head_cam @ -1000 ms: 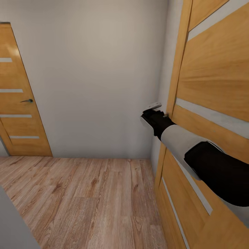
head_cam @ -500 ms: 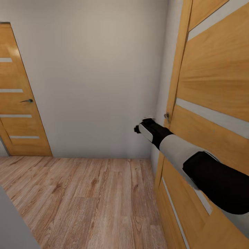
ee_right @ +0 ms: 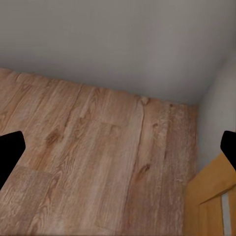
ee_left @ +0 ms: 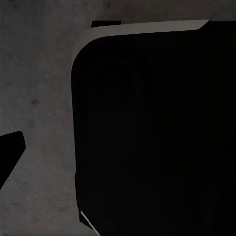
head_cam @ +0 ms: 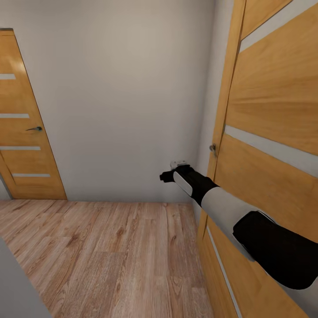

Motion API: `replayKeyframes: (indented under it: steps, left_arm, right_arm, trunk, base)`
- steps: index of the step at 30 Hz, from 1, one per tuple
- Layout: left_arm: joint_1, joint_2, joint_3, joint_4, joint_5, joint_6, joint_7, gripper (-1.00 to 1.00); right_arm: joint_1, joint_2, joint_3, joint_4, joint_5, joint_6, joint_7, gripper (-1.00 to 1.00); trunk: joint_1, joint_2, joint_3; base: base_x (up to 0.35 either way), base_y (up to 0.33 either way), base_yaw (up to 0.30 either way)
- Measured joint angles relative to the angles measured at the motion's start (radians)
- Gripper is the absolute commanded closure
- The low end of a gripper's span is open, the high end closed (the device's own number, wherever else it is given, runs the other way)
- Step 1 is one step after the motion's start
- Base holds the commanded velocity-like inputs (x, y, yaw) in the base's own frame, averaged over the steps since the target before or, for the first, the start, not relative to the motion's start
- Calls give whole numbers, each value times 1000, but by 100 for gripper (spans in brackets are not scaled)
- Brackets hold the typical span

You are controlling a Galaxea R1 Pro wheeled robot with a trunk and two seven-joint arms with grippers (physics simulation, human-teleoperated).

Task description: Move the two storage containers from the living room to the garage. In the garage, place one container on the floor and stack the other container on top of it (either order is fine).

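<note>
Holding the right gripper point(head_cam: 173, 170) out at arm's length beside the wood door point(head_cam: 269, 132) on my right, just off its small handle point(head_cam: 213, 149). Fingers sit at the wrist view's edges, spread wide, nothing between them, so it's released. Left gripper: can't tell its state; that wrist view is mostly dark robot body over grey. Plank floor point(head_cam: 110, 251) ahead, plain wall point(head_cam: 123, 97), second wood door point(head_cam: 20, 123) far left, shut. Neither storage container is in sight. My read: transit step, getting through this door. Next calls for lowering the right arm further from the handle, then driving on.
</note>
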Motion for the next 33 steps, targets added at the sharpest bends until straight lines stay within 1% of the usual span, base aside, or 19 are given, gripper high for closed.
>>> replayKeyframes:
  steps: [18, 20, 22, 23, 24, 26, 27, 28, 30, 33]
  left_arm:
    - [0, 0, 0, 0, 0, 0, 0, -100]
    - [0, 0, 0, 0, 0, 0, 0, -100]
    - [0, 0, 0, 0, 0, -1, 0, -100]
    - [0, 0, 0, 0, 0, -1, 0, -100]
    - [0, 0, 0, 0, 0, -1, 0, -100]
    - [0, 0, 0, 0, 0, 0, 0, -100]
    - [0, 0, 0, 0, 0, 0, 0, -100]
    - [0, 0, 0, 0, 0, 0, 0, -100]
    - [0, 0, 0, 0, 0, 0, 0, -100]
    - [0, 0, 0, 0, 1, 0, 0, -100]
  right_arm:
    - [6, 0, 0, 2, 0, 2, 8, -100]
    - [41, 0, 1, 6, -1, 0, 8, -100]
    - [125, 0, 5, 10, 3, -7, 10, -100]
    - [144, 0, 5, 10, 8, -11, 10, -100]
    - [180, 0, 6, 12, 19, -20, 11, -100]
    - [246, 0, 6, 14, 60, -40, 11, -100]
    - [262, 0, 7, 14, 73, -45, 11, -100]
    - [305, 0, 6, 15, 113, -62, 11, -100]
    - [372, 0, 6, 17, 163, -90, 11, -100]
    - [464, 0, 6, 19, 214, -138, 12, -100]
  trunk:
    - [0, 0, 0]
    - [0, 0, 0]
    - [0, 0, 0]
    - [0, 0, 0]
    - [0, 0, 0]
    - [0, 0, 0]
    - [0, 0, 0]
    - [0, 0, 0]
    - [0, 0, 0]
    - [0, 0, 0]
  base:
    - [0, 0, 0]
    - [0, 0, 0]
    - [0, 0, 0]
    - [0, 0, 0]
    - [0, 0, 0]
    - [0, 0, 0]
    - [0, 0, 0]
    - [0, 0, 0]
    - [0, 0, 0]
    - [0, 0, 0]
